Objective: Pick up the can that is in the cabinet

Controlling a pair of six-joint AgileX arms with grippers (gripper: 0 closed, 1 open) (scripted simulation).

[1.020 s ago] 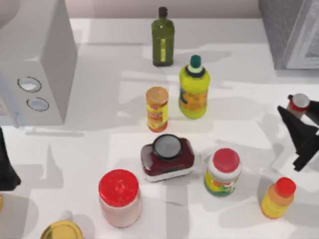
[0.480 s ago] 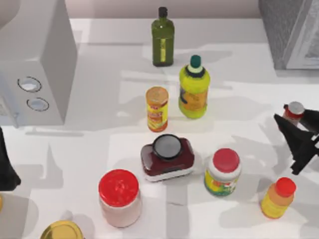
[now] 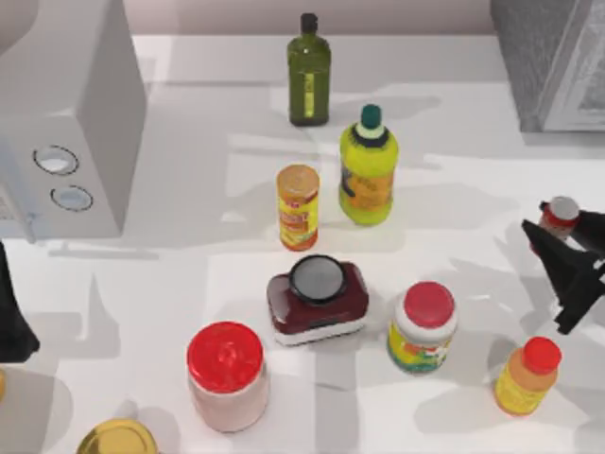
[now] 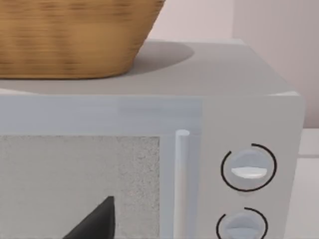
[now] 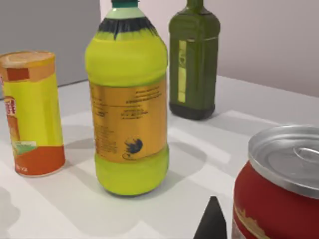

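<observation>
Holding the can (image 3: 562, 214) out at the tabletop's (image 3: 189, 284) 3 o'clock edge, the right gripper (image 3: 565, 248) is clamping its fingers on it, well clear of the cabinet (image 3: 529, 57) at 1 o'clock, so the pick looks nearly done and next it just needs a steady carry. Compared with a second ago, the can is sitting slightly lower and the gripper is shifting toward 5 o'clock, while the left gripper (image 3: 11, 312) is parking at 9 o'clock, fingers I can't tell.

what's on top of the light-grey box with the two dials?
A woven tan basket sits on the smooth light-grey box with two round dials, seen from the left wrist. Its rim and contents are cut off by the frame, so what it holds can't be told.
</observation>
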